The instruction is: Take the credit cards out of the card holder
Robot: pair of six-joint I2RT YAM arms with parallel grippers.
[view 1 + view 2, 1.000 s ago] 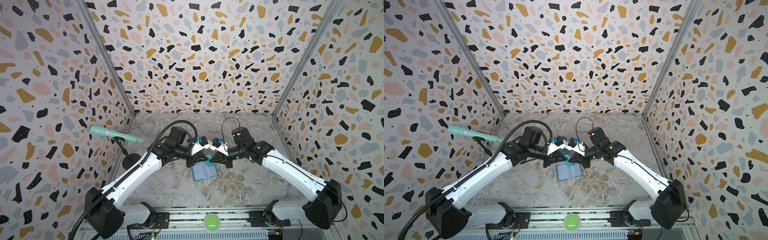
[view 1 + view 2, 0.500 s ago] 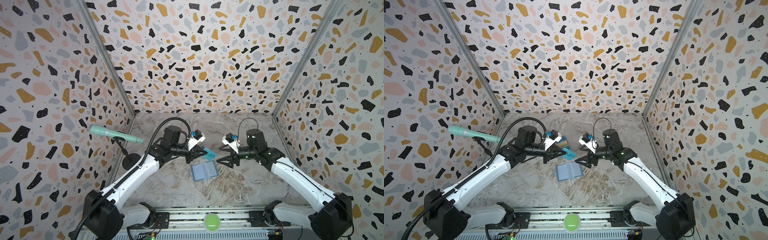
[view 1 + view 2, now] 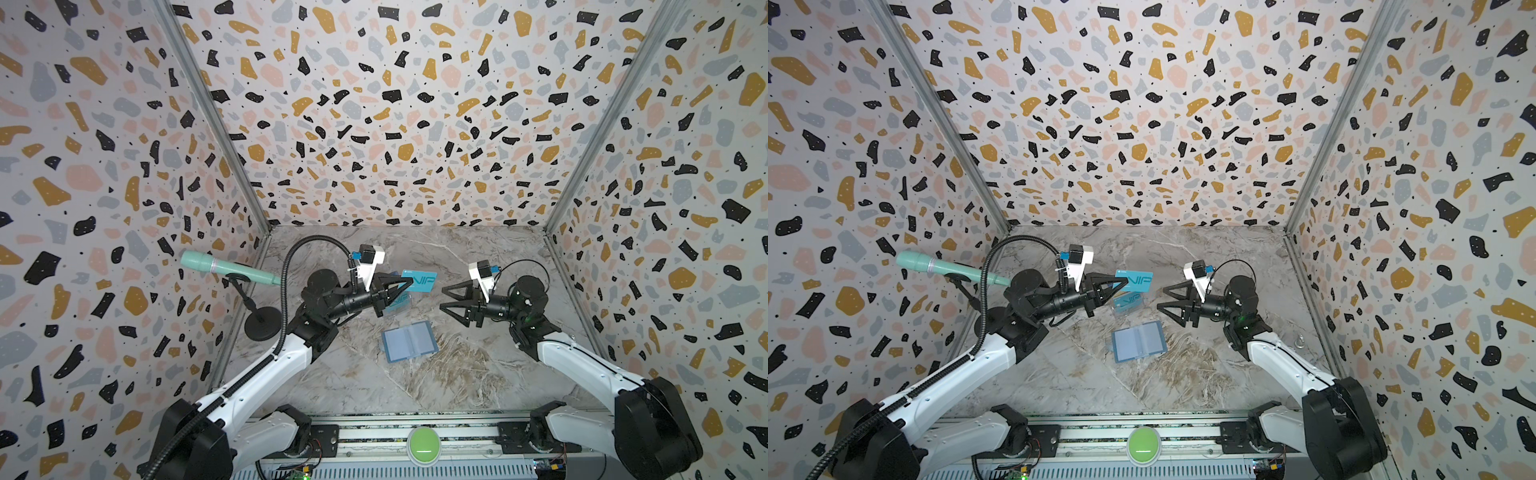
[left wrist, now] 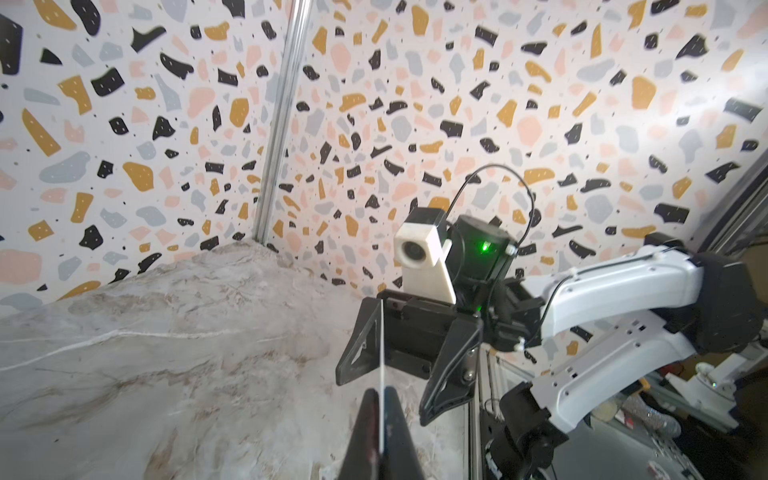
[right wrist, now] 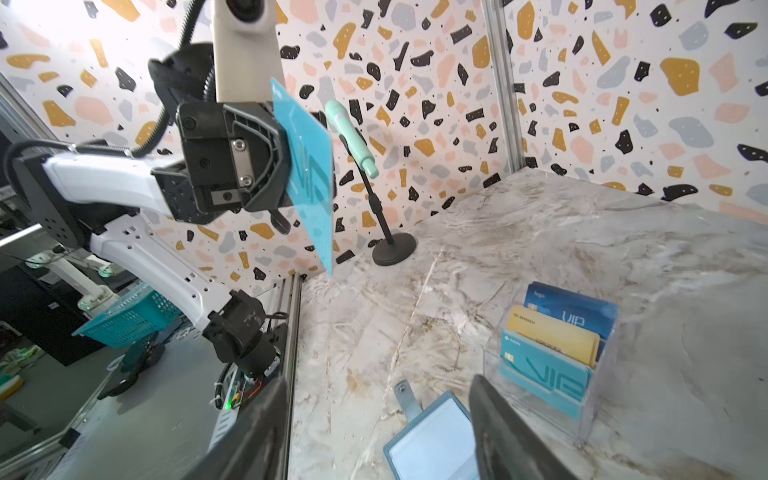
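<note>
- Both arms have drawn apart since the earlier frames, when their tips met above the card holder point(image 3: 409, 341); the teal card point(image 3: 420, 281) has gone with the left gripper point(image 3: 400, 286), and the right gripper point(image 3: 445, 297) has backed off to centre right of the top views.
- Left jaws are clenched on that card, which stands on edge in the air at mid frame in both top views; the left wrist view shows it only as a thin pale line between the black fingers point(image 4: 368, 432).
- Right jaws are released and spread with nothing between them; the right wrist view looks past its own fingers point(image 5: 505, 432) onto the holder below.
- Card holder lies open like a book on the marble table point(image 3: 457, 374), just below centre in the top views; its clear sleeves look empty, though part of it is hidden in the wrist view.
- Clear stand point(image 5: 598, 365) at the lower right of the right wrist view holds three cards: dark blue, gold and teal; in a top view it sits just beneath the lifted card point(image 3: 1128, 302).
- My reading: a card is out and in transit; the next move calls for the right gripper to close on its free end in the air, then the left to let go; a thin card gripped by its edge could tilt or slip.
</note>
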